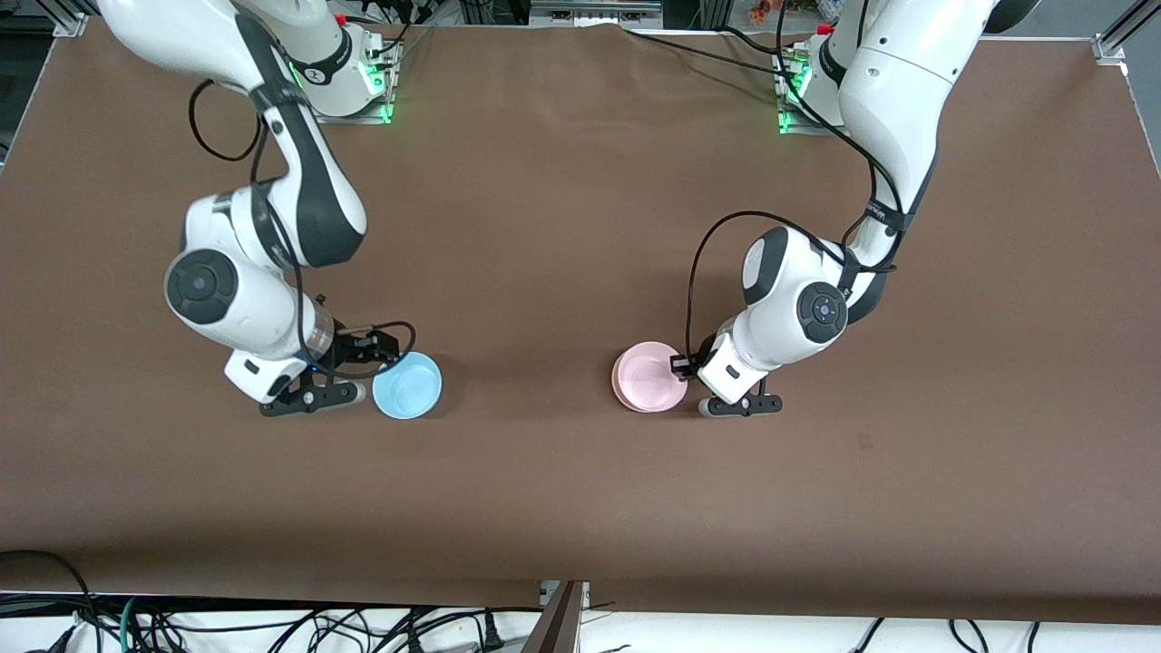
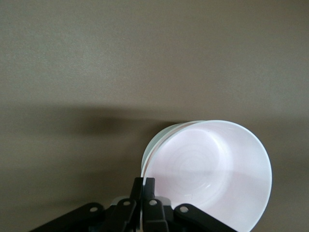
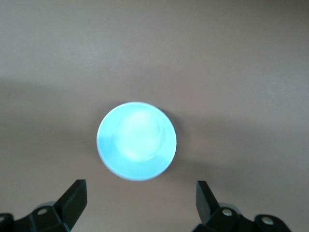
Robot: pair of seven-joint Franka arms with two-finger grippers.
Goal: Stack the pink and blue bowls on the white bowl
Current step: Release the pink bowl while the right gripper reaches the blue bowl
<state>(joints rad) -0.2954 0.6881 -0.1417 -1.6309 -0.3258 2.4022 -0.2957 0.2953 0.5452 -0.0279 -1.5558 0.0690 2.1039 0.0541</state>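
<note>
Pink bowl: on the worktop toward the left arm's end; the left wrist view shows a second rim just outside and under its own, pale and whitish, so it appears nested in the white bowl, though the front view shows only pink.

Left gripper: low at the pink bowl's edge; fingers pinched together on the rim, one inside, one outside; bowl looks tilted in the wrist view.

Blue bowl: upright on the worktop toward the right arm's end, well apart from the pink bowl, about level with it from the front camera.

Right gripper: just beside the blue bowl, over the worktop; fingers spread wide, holding nothing; the bowl lies ahead of the gap, not yet between the fingers.

Step in hand, as judged: pink placement near its end, blue pickup next; best done by letting the pink bowl settle flat in the lower one before the left gripper lets go, then lifting straight off the rim so the stack is not dragged; the right gripper should take one wall of the blue bowl, one finger inside, one outside.

Surroundings: brown cloth, cables at the table edges; nothing lies between the bowls; the left arm itself, beside the stack, is the likeliest obstruction to the blue bowl's delivery.
</note>
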